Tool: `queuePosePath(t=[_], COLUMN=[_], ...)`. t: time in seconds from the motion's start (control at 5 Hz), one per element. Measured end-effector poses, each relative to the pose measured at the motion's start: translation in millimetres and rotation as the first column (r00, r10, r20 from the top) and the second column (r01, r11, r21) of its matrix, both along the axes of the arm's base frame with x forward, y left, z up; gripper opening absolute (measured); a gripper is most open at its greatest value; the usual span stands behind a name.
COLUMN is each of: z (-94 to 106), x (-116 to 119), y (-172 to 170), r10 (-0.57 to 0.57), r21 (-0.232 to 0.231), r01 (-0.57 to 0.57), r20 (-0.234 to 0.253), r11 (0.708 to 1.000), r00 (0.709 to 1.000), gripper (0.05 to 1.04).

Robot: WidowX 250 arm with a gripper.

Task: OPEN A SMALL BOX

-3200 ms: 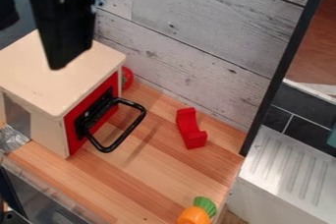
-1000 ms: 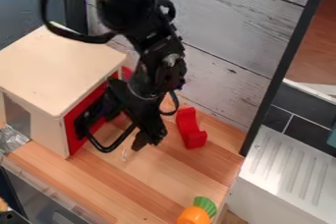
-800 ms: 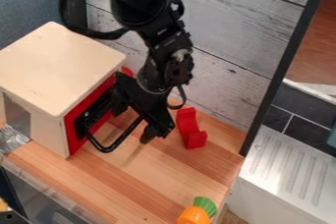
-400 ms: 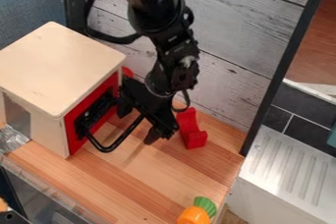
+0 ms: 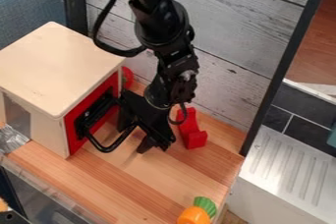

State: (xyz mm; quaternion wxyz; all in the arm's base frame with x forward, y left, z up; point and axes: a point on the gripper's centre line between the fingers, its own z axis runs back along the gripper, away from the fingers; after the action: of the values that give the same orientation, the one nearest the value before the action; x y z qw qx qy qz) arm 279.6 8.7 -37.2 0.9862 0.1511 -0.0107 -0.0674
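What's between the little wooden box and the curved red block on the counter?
The box's black handle and the open gripper lie before the red block, as the camera view shows.

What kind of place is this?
A pretend kitchen, probably: there's an oven-like box with a black handle, a wooden counter, and a toy-looking orange vegetable with a green top.

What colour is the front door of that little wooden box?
The door is red, with a black handle; the camera view shows it best.
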Motion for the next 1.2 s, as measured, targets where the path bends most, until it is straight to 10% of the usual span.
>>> queuePosePath(t=[0.4,1.2], z=[10.3,3.0], x=[-8.8,10.9], y=[-10.2,-15.5], r10=[0.058,0.292], r21=[-0.054,-0.242], r01=[-0.059,-0.304], r20=[-0.005,-0.083], r11=[0.997,0.922], r00=[0.998,0.953], gripper=[0.18,0.12])
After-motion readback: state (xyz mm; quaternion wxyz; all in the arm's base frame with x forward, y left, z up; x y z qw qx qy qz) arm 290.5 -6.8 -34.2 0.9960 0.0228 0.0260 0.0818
